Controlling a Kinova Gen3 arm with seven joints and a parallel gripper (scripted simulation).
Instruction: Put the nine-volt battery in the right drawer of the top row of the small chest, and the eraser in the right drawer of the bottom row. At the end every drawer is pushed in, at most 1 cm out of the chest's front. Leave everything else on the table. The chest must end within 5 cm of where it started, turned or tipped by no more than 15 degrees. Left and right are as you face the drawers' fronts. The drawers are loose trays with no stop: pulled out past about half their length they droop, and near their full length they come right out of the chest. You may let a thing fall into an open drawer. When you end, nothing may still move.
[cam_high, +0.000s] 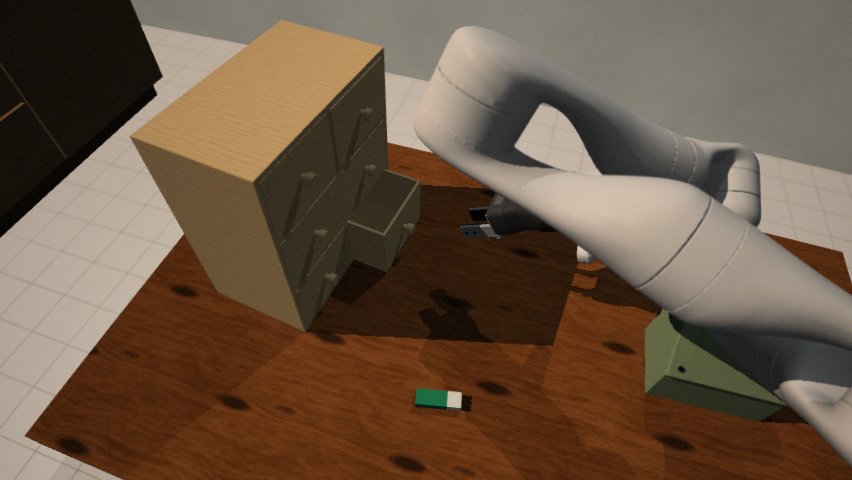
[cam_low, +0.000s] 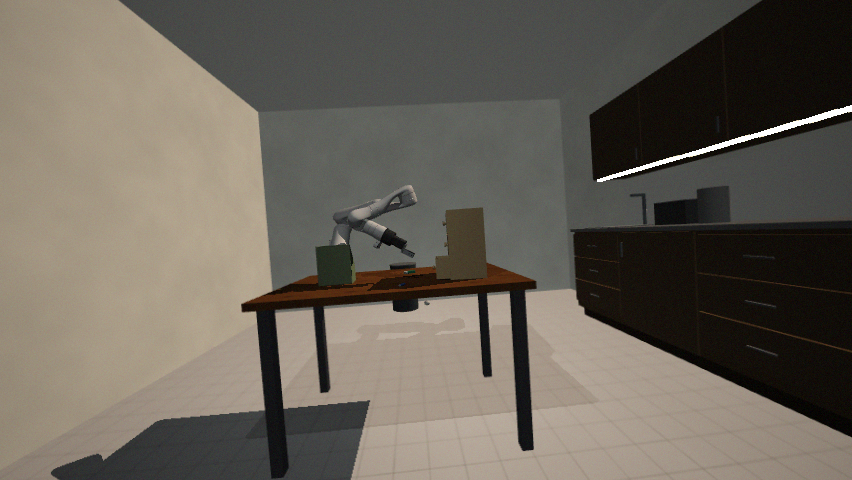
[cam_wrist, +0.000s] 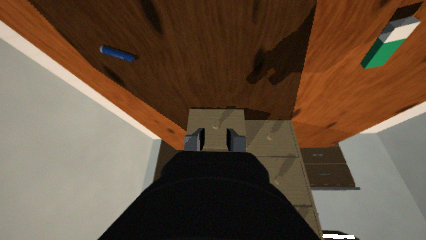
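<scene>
The chest (cam_high: 256, 95) (cam_low: 468, 241) (cam_wrist: 285, 175) stands upright. Its bottom-row right drawer (cam_high: 368, 245) (cam_low: 442, 268) (cam_wrist: 202, 119) is pulled well out; the part of its inside that shows is bare. The other drawers look pushed in. The green and white eraser (cam_high: 434, 398) (cam_low: 410, 271) (cam_wrist: 385, 49) lies flat on the table, away from the chest's front. My gripper (cam_high: 469, 221) (cam_low: 411, 255) (cam_wrist: 215, 136) is partly open and empty, in front of the open drawer and above the table. I cannot make out the nine-volt battery in any view.
A blue cylinder (cam_low: 401, 285) (cam_wrist: 118, 54) lies on the table (cam_high: 357, 429), towards its side edge. A green box (cam_high: 715, 381) (cam_low: 333, 265) stands near the arm's base, partly behind the arm in the top view.
</scene>
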